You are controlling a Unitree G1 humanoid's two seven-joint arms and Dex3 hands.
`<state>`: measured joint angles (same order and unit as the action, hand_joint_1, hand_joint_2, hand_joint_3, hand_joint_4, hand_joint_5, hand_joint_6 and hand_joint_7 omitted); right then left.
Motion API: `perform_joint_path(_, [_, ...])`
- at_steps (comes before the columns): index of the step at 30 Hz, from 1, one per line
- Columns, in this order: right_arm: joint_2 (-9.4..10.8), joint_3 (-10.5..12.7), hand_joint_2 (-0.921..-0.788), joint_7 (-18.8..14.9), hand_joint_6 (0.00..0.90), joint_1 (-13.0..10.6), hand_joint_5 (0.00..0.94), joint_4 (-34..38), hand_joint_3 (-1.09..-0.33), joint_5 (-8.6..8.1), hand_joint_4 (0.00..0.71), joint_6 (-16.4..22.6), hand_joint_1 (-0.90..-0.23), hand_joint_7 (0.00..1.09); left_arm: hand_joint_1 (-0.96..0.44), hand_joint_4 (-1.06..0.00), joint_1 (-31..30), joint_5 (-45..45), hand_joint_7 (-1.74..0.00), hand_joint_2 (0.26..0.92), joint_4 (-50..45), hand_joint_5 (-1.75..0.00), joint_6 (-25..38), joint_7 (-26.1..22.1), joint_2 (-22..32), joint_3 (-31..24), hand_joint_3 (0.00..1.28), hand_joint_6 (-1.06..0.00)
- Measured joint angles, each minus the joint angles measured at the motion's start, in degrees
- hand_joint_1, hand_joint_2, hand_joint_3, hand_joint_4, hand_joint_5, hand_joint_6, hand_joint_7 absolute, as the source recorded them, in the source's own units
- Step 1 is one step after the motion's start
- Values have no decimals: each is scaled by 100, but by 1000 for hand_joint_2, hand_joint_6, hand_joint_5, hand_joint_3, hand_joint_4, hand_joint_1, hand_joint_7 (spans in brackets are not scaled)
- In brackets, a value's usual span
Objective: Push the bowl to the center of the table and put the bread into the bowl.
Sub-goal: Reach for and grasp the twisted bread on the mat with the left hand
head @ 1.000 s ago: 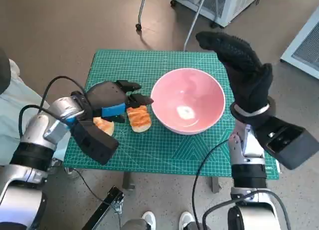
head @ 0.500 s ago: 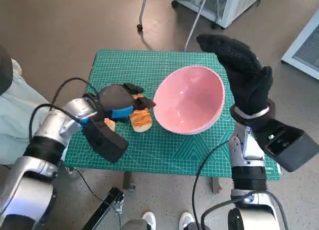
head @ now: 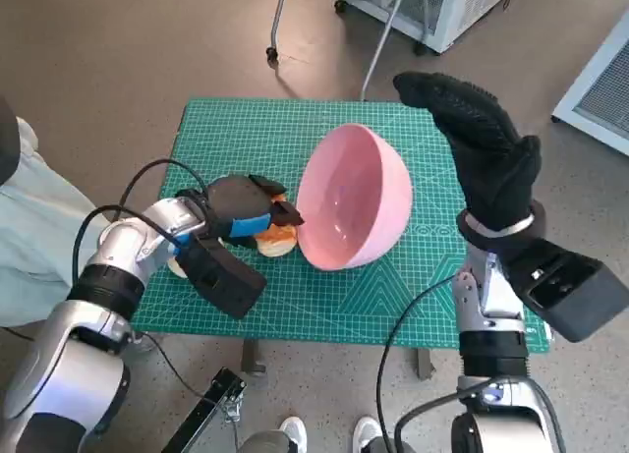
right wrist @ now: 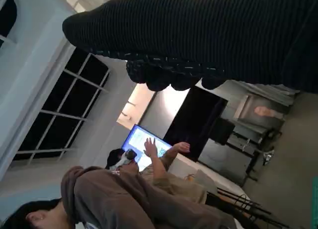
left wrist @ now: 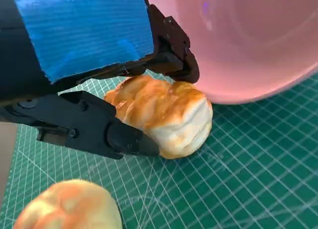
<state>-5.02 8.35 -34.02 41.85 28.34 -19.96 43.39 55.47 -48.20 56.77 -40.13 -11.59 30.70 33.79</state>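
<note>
The pink bowl point(head: 349, 198) stands tipped up on its edge at the middle of the green table mat point(head: 295, 129), its opening facing left. A golden bread roll point(head: 277, 241) lies against its lower left side. My left hand point(head: 241, 202) grips that roll. In the left wrist view the black fingers point(left wrist: 169, 55) lie over the roll point(left wrist: 164, 114), with the thumb along its other side, and press against the bowl point(left wrist: 248, 40). A second roll point(left wrist: 67, 206) lies loose behind the hand. My right hand point(head: 482, 148) hangs raised and open over the table's right side, holding nothing point(right wrist: 198, 35).
A person's pale trousers point(head: 29, 237) are at the left of the table and white shoes point(head: 295, 435) at its front edge. A white cabinet point(head: 442, 6) and chair legs point(head: 280, 21) stand beyond the far edge. A person point(right wrist: 124, 199) shows in the right wrist view.
My left hand has moved down over the roll and against the bowl. The bowl has tipped from flat up onto its edge. The right hand has barely moved.
</note>
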Motion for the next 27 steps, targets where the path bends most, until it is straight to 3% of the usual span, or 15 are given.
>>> perform_joint_path(10, [-10,-8,-921,26,-1,1,14,89,-820,4,321,67,-709,960,-27,-561,0,149,-396,920,0,-37,-153,164,21,-35,9,-524])
perform_joint_path(18, [-7,-34,-921,35,-1,2,15,97,-819,1,321,67,-713,948,-29,-664,0,86,-465,921,105,-78,-165,368,20,47,52,-611])
perform_joint_path(19, [-7,-34,-921,35,-1,2,15,99,-819,0,321,68,-714,947,-143,-694,0,82,-810,921,121,-93,-161,367,19,63,122,-566])
perform_joint_path(20, [-7,-35,-921,35,-1,2,15,102,-819,0,321,68,-714,946,-184,-704,0,81,-937,921,132,-98,-154,365,18,75,150,-545])
perform_joint_path(21, [-7,-35,-921,36,-1,3,15,108,-819,0,321,68,-713,945,-118,-590,0,83,-1107,921,134,-540,-147,365,18,83,187,-537])
perform_joint_path(22, [-6,-37,-921,36,-1,4,15,113,-819,0,321,68,-713,944,-75,-511,2,89,-1222,921,133,-830,-145,357,18,86,216,-526])
perform_joint_path(25, [-3,-40,-921,36,-1,5,15,121,-819,-1,320,68,-718,943,-25,-457,22,131,-1336,921,131,-1138,-147,314,18,84,223,-534])
perform_joint_path(27, [0,-45,-921,36,-1,6,15,122,-819,-3,320,68,-722,943,-13,-465,49,165,-1348,921,131,-1199,-163,277,19,76,211,-545])
